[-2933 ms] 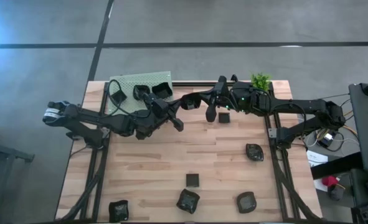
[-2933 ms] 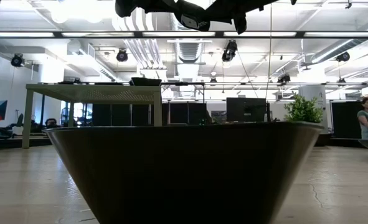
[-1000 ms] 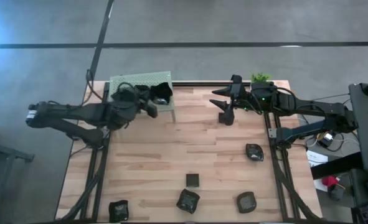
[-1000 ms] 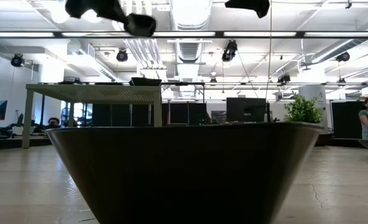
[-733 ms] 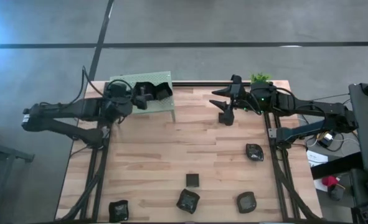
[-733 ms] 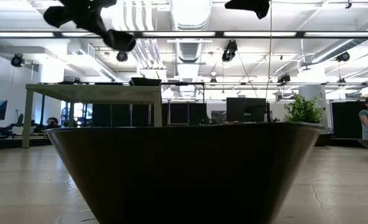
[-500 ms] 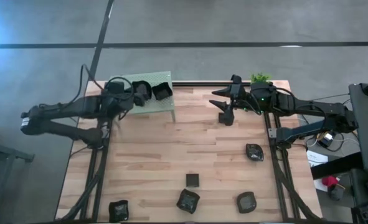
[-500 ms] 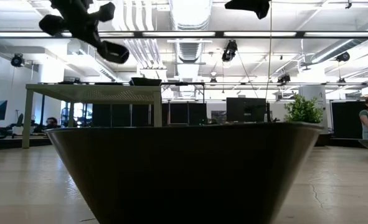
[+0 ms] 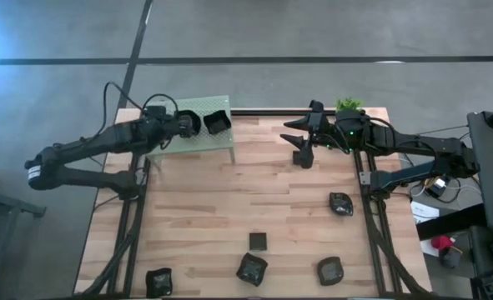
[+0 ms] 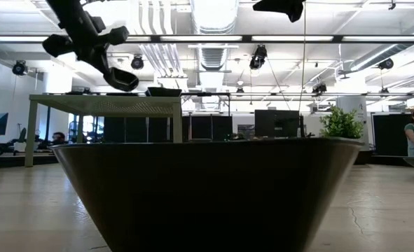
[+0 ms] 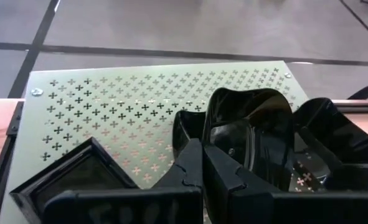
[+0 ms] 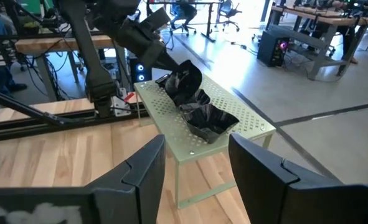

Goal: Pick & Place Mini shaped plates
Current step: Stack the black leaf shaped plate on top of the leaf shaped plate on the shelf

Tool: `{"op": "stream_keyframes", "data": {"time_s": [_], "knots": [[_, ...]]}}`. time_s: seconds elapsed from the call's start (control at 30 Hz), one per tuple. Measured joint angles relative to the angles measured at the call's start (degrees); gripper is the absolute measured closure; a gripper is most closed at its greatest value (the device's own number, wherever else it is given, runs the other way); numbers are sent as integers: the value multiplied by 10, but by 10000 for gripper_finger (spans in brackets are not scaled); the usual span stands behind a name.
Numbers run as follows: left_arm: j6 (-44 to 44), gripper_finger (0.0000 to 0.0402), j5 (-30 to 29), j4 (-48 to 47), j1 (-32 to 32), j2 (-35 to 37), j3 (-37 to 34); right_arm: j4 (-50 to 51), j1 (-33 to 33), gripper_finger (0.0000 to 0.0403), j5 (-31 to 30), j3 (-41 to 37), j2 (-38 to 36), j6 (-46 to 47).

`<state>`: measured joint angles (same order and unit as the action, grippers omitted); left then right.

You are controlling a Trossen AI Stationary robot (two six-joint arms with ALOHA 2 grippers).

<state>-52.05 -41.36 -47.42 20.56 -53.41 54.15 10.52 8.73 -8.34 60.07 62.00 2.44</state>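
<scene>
Black round mini plate (image 11: 252, 140), tipped on edge over the green platform (image 9: 198, 133), pinched by left pincer (image 11: 202, 168).

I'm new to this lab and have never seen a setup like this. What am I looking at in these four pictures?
Two robot arms work at a wooden table. One picture looks down from above, one looks level along the tabletop, and two come from cameras on the wrists. The left gripper, shut on a small black plate, is over the green perforated platform, where more plates lie. The right gripper waits open near the plant. Loose black plates lie scattered on the wood.
</scene>
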Motion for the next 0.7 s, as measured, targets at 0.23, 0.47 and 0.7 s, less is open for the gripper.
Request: {"op": "stream_keyframes", "data": {"time_s": [0.23,0.47,0.7], "knots": [[10,401,10,12,7,-1,-1,0,0,229,0,-1,0,1],[11,401,16,12,8,-10,-1,0,0,229,0,-1,0,1],[10,401,14,12,8,-21,-1,0,0,229,0,-1,0,1]]}}
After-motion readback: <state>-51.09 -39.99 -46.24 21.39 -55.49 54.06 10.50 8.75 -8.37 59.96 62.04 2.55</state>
